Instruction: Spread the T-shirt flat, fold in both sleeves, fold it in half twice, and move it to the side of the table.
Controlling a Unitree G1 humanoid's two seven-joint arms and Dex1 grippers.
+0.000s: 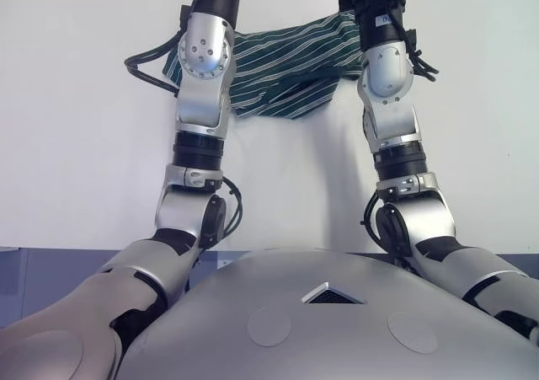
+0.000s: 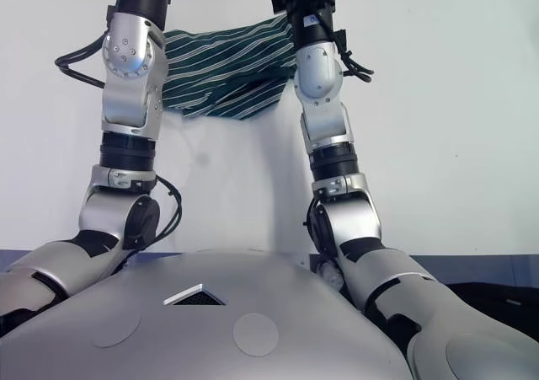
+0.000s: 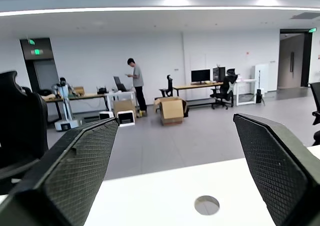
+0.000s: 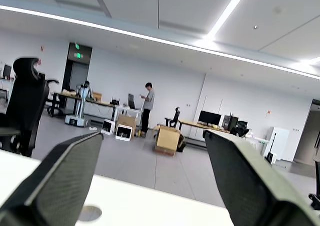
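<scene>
A dark green T-shirt (image 1: 278,68) with thin white stripes lies bunched on the white table (image 1: 84,144), far from me, between my two forearms. Both arms stretch out over it, and their wrists pass the top edge of the eye views beyond the shirt. In the left wrist view my left gripper (image 3: 175,176) is open, its black textured fingers (image 3: 75,171) wide apart with nothing between them. My right gripper (image 4: 155,186) is open too, fingers (image 4: 255,186) spread and holding nothing. Both wrist views look across the table's far part, with no cloth between the fingers.
A round cable hole (image 3: 206,205) sits in the tabletop near the far edge, just beyond the shirt. A black office chair (image 3: 20,131) stands past that edge. Bare white table lies to either side of the arms.
</scene>
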